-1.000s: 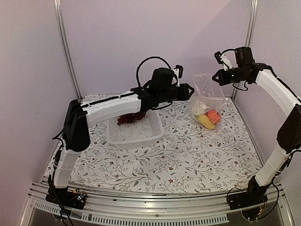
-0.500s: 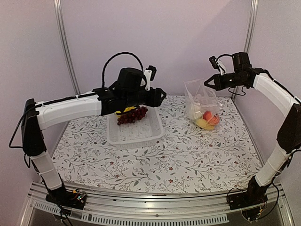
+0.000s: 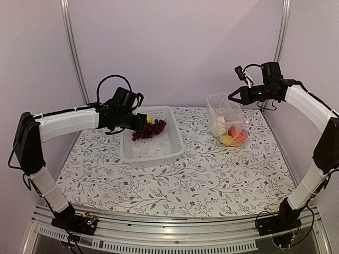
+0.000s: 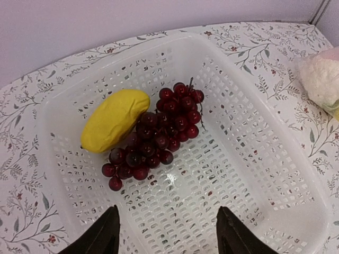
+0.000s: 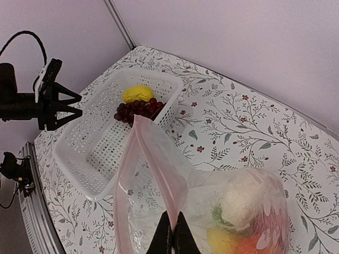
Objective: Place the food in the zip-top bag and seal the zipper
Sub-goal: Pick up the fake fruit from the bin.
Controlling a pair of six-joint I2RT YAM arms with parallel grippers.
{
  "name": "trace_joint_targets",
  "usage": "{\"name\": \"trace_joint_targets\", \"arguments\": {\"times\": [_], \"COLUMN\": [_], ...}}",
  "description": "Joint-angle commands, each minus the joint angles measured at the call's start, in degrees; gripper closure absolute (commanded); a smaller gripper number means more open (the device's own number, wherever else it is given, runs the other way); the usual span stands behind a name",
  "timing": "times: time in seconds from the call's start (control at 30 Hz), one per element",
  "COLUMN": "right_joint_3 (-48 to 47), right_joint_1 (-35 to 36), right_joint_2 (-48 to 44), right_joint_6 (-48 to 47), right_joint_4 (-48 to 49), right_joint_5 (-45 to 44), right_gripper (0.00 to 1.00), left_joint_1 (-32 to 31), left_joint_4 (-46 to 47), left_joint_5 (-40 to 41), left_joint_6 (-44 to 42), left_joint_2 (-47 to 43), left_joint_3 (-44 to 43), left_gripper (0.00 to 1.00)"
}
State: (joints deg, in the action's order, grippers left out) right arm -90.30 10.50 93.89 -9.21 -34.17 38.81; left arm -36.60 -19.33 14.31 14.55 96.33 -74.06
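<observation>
Left end effector released, empty, poised over basket. Grapes and lemon lie inside it, touching. Right end effector clenched on bag edge, mouth held up. Bag bottom rests on desk, cauliflower inside.

Clear zip-top bag stands upright, far right, mouth open, containing white cauliflower and orange tomato. Dark red grapes touch yellow lemon, far left-centre.
</observation>
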Motion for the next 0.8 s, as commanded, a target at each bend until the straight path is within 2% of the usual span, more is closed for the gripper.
{"name": "trace_joint_targets", "arguments": {"times": [0.0, 0.13, 0.43, 0.77], "right_joint_3": [1.27, 1.92, 2.66, 3.28], "right_joint_1": [0.29, 0.37, 0.32, 0.37], "right_joint_2": [-2.29, -2.63, -3.09, -2.90], "right_joint_6": [-0.27, -0.44, -0.63, -0.72], "right_joint_4": [1.12, 1.39, 1.56, 1.57], "right_joint_5": [1.02, 0.84, 0.89, 0.70], "right_gripper": [1.00, 1.00, 1.00, 1.00], "left_joint_1": [4.15, 7.06, 8.93, 8.42], "left_joint_4": [-6.37, -10.98, -12.01, -7.54], "left_joint_5": [-5.12, -8.99, -11.42, -16.83], "left_joint_6": [-1.95, -1.90, -2.46, -0.57], "left_joint_2": [2.09, 6.14, 14.62, 23.60], "left_joint_3": [-3.12, -7.59, -15.16, -24.24], "left_gripper": [0.40, 0.43, 0.44, 0.46]}}
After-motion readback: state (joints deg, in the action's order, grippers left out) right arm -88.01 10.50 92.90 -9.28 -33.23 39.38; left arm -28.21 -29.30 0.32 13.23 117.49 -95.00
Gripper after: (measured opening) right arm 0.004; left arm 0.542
